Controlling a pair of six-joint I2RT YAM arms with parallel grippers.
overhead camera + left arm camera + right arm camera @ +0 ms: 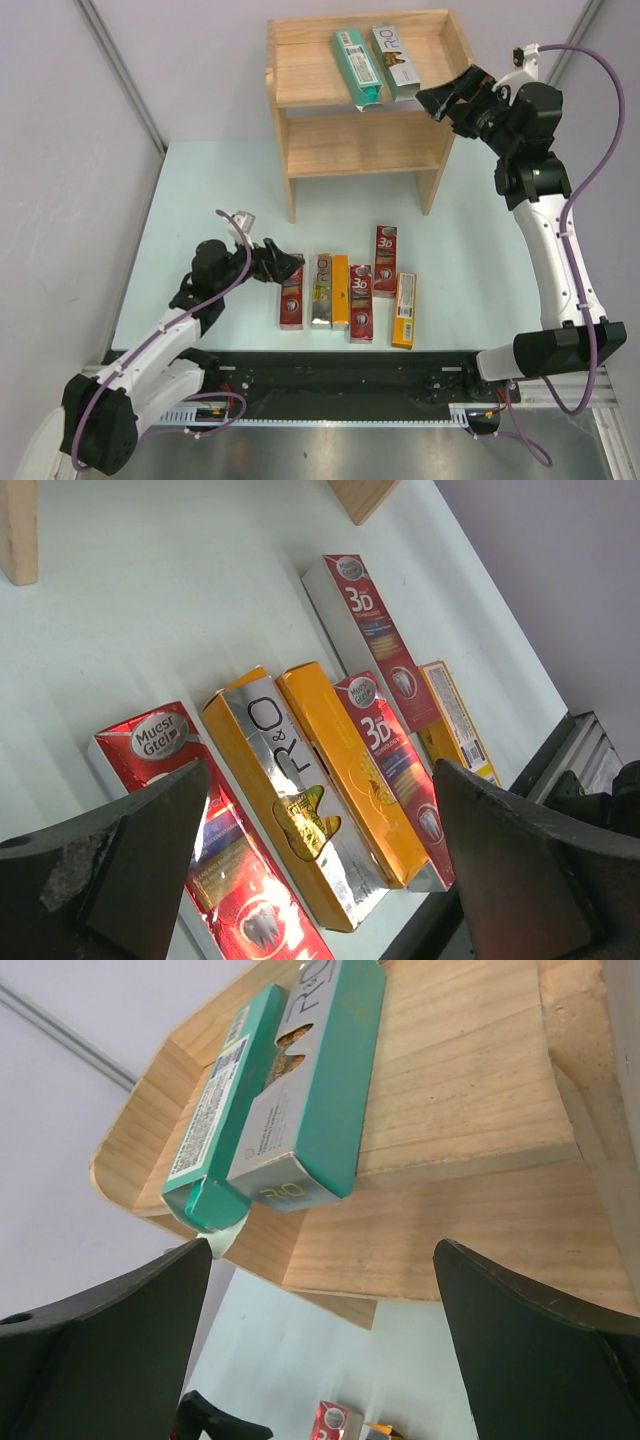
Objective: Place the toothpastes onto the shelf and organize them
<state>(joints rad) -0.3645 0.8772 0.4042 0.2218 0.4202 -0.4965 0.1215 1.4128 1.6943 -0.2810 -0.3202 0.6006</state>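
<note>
The wooden shelf [330, 143] stands at the far middle of the table. On its top tier lie a teal carton [357, 68] and a silver-teal "R.O" carton [396, 62], side by side, their near ends over the front edge. My right gripper [445, 100] is open and empty, at the front right corner of that tier; its wrist view shows both cartons [215, 1120] [320, 1080] just ahead. My left gripper [283, 268] is open and empty, low over the table, next to the leftmost red carton [292, 297]. Several more cartons lie in a row beside it.
The table row holds a silver "R.O" carton [321, 290], an orange one [340, 291], two red "3D" ones [361, 303] [385, 260] and an orange-yellow one [404, 310]. The lower shelf tier [360, 150] is bare. A black rail [340, 375] runs along the near edge.
</note>
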